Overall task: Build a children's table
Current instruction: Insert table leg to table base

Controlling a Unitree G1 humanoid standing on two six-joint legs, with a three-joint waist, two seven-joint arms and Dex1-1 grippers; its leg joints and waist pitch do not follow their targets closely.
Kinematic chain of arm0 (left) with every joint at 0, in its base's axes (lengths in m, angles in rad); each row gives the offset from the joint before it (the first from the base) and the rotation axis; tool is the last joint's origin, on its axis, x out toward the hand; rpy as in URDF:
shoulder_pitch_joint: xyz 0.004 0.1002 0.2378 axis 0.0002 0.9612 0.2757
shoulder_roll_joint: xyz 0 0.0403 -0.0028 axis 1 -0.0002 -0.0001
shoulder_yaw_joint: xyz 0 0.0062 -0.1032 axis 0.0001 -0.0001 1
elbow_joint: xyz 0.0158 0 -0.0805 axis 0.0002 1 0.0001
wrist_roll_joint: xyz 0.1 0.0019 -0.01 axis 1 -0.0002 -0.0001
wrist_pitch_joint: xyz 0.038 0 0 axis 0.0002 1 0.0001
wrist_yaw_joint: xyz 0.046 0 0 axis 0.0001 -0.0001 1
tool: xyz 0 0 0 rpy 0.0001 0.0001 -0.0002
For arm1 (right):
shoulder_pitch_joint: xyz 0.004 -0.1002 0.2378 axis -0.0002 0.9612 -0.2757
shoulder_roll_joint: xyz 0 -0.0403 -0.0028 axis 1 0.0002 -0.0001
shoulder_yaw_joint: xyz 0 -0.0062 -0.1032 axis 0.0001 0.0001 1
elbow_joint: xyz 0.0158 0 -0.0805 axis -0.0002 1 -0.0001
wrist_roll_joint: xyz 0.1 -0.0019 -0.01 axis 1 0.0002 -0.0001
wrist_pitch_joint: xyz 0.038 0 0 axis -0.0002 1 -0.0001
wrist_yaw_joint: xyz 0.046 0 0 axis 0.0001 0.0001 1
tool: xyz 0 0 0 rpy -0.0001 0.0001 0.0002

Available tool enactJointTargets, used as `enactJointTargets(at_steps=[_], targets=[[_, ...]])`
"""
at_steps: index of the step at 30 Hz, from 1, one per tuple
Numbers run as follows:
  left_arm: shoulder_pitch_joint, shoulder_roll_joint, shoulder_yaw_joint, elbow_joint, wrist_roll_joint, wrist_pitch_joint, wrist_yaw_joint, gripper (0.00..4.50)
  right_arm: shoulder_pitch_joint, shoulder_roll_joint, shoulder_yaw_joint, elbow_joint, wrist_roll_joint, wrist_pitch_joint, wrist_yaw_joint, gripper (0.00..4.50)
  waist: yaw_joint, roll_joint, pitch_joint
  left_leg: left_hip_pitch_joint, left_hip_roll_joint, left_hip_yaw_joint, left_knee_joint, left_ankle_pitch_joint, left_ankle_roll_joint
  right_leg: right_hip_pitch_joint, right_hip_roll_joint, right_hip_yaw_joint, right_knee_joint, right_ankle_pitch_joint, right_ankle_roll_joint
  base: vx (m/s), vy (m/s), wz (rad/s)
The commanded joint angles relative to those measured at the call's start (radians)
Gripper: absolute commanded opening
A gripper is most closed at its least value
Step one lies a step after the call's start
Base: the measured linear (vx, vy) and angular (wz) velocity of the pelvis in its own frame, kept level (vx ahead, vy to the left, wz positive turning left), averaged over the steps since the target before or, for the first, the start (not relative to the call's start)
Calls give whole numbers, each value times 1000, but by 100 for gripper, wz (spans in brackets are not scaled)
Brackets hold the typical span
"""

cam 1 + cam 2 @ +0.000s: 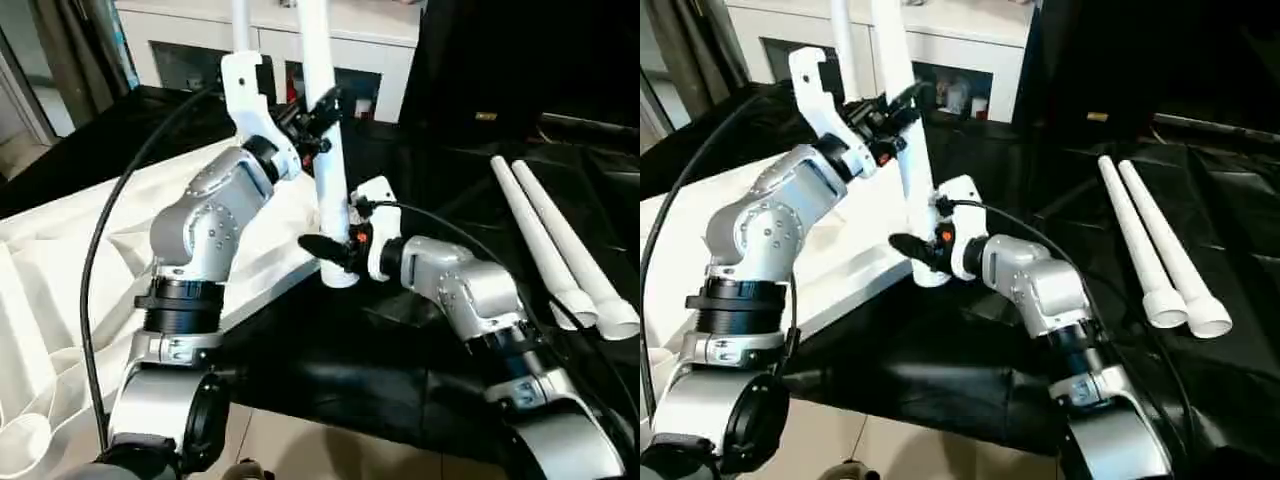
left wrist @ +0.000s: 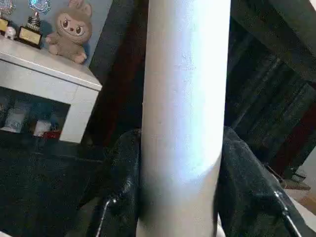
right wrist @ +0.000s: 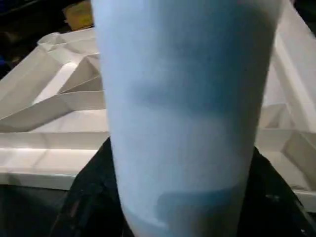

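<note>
White plastic throughout: the upright leg [image 1: 322, 120], a long round tube, is being held with its long axis near vertical, leaning slightly, its upper end running out past the top of the head views and its lower end hanging in the air just off the edge of the table top [image 1: 855, 235]. The table top is lying upside down, ribbed underside up, as seen in the right wrist view where the ribs [image 3: 59, 106] are spreading out behind the tube. It is resting on black sheeting [image 1: 330, 350].

The left gripper [image 1: 318, 112] is being clenched on the upright leg well above the table top, black fingers [image 2: 123, 177] pressed to both sides of the tube in the left wrist view. The right gripper [image 1: 335, 250] is being closed around the same leg near its lower end, one black finger [image 1: 910, 245] reaching across the front of the tube; dark fingers are flanking the tube in the right wrist view.

A second tube [image 1: 240, 25] is standing upright beyond the upright leg, farther in over the table top. Two loose legs [image 1: 560, 245] are lying side by side well apart from the table top, on the robot's right, on the black sheeting, long axes running away from the robot, flared ends nearest it.

A white cabinet [image 1: 370, 45] is standing beyond the table top, with a plush toy [image 2: 71, 29] and trophies [image 2: 29, 22] on it.
</note>
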Motion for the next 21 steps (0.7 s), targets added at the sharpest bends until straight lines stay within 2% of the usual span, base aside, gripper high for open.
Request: enactJointTargets(at_steps=[1,4,5,7,8,10,11,12,13,15,16,17,21], targets=[[-16,1,0,-21,-1,1,0,174,-26,-21,-43,-6,17,-13,20,207,0,6,-80,19,52,-25,-85,-185,-54,56,-80,53,-75,-102,-170,0,0,0],[-10,22,-18,-25,7,0,-40,173,-14,-42,-39,-30,48,-18,103,204,1,7,-81,18,51,-25,-83,-177,-48,58,-80,53,-74,-90,-171,0,0,0],[-4,32,-25,-34,-6,25,-62,229,-9,-50,-39,-39,61,-20,133,203,2,9,-82,18,51,-25,-82,-177,-45,59,-81,53,-73,-87,-172,0,0,0],[11,49,-32,-64,-59,93,-122,246,1,-65,-42,-55,85,-28,195,202,2,8,-82,19,52,-24,-81,-172,-39,59,-81,53,-71,-72,-183,0,0,0],[23,61,-38,-85,-93,140,-158,246,9,-78,-43,-69,102,-36,243,202,1,10,-82,19,52,-23,-80,-178,-36,58,-80,53,-69,-73,-192,0,0,0],[40,69,-32,-96,-129,161,-198,255,28,-102,-54,-112,153,-34,338,201,2,11,-81,18,52,-22,-79,-170,-25,59,-77,51,-70,-54,-213,0,0,0],[55,78,-27,-106,-171,190,-247,284,36,-115,-69,-136,191,-17,389,199,3,12,-80,18,51,-21,-78,-173,-23,59,-78,52,-70,-56,-217,0,0,0],[87,103,-24,-133,-257,255,-347,289,44,-138,-79,-165,228,3,455,198,5,10,-79,18,51,-20,-79,-182,-14,61,-79,52,-72,-71,-222,0,0,0],[90,105,-24,-135,-264,261,-355,289,44,-140,-80,-167,230,4,459,198,6,11,-81,18,52,-21,-78,-181,-8,60,-79,51,-68,-77,-230,0,0,0],[117,127,-25,-160,-329,317,-427,290,48,-157,-82,-186,257,20,507,198,2,12,-78,18,51,-21,-80,-187,-9,57,-75,51,-72,-105,-230,0,0,0],[148,141,-20,-187,-403,369,-493,292,53,-187,-69,-211,278,43,571,198,1,15,-77,21,51,-20,-80,-205,-14,56,-76,51,-74,-136,-230,0,0,0],[152,142,-20,-190,-411,374,-501,294,54,-191,-68,-214,280,46,578,198,3,14,-77,21,51,-21,-80,-214,-15,59,-77,50,-75,-152,-231,0,0,0],[187,168,-51,-240,-452,425,-584,294,72,-262,-14,-262,306,88,698,198,4,14,-75,23,55,-23,-84,-229,-17,55,-75,52,-81,-192,-213,0,0,0]])
